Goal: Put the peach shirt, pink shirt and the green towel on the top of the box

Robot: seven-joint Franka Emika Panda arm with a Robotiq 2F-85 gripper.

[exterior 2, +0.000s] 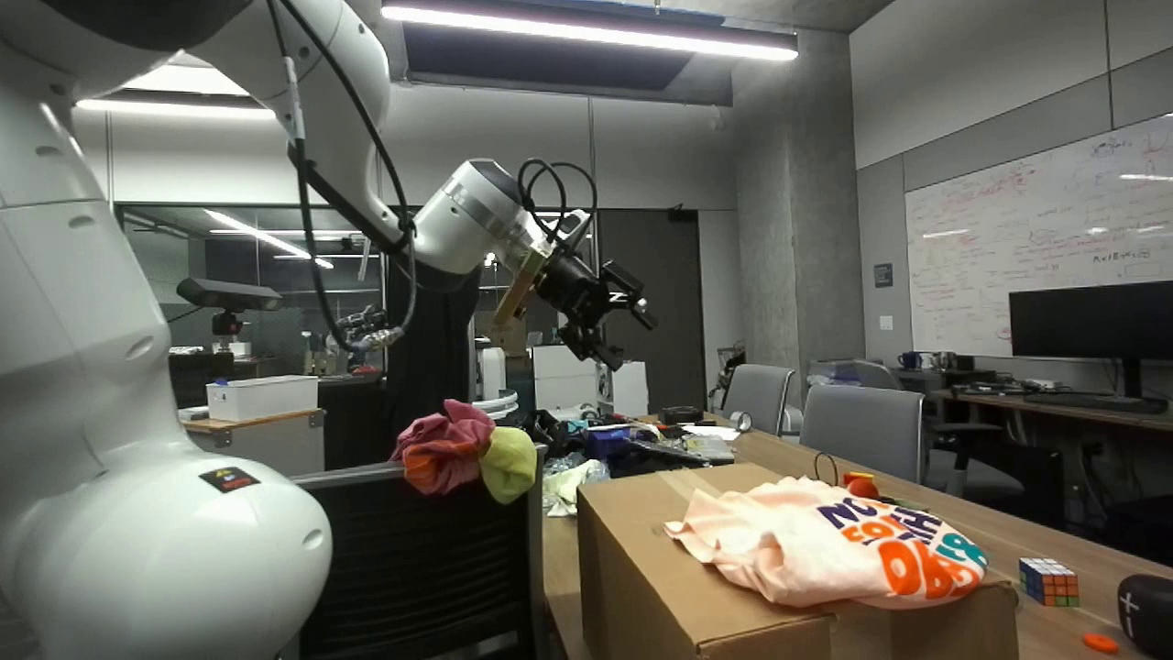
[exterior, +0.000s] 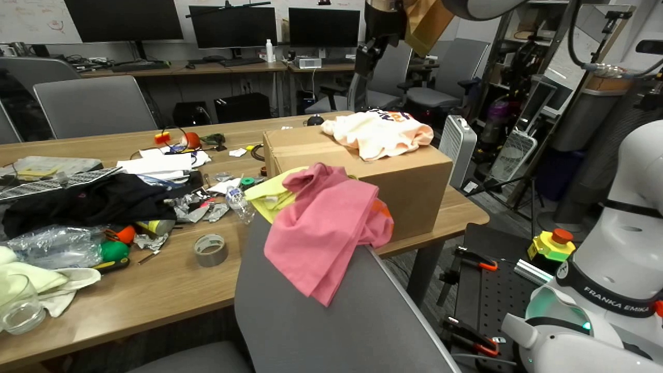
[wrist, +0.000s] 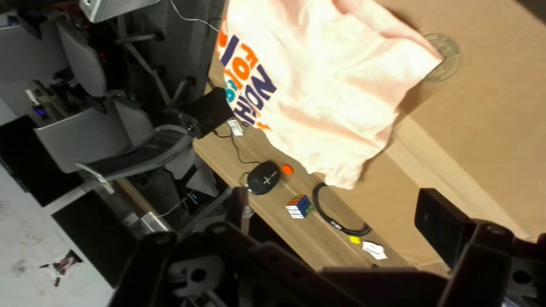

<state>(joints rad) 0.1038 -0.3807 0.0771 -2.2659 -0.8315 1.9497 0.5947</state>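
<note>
The peach shirt (exterior: pixel 377 135) lies crumpled on top of the cardboard box (exterior: pixel 305 146), its printed end over the edge; it also shows in an exterior view (exterior 2: pixel 779 541) and the wrist view (wrist: pixel 328 81). The pink shirt (exterior: pixel 323 223) hangs over a grey chair's back beside the box; it also shows in an exterior view (exterior 2: pixel 446 447). The yellow-green towel (exterior: pixel 270 197) hangs there too, partly behind the pink shirt (exterior 2: pixel 509 464). My gripper (exterior 2: pixel 632 337) is raised above the box, apart from all cloths. In the wrist view its fingers (wrist: pixel 332 209) are wide apart with nothing between them.
The chair back (exterior: pixel 331 331) stands against the table's near side. Bottles, tape (exterior: pixel 210 250), black cloth (exterior: pixel 88 204) and other clutter cover the table's left part. A Rubik's cube (wrist: pixel 298 207), black speaker (wrist: pixel 263 178) and cable (wrist: pixel 330 219) lie beside the box.
</note>
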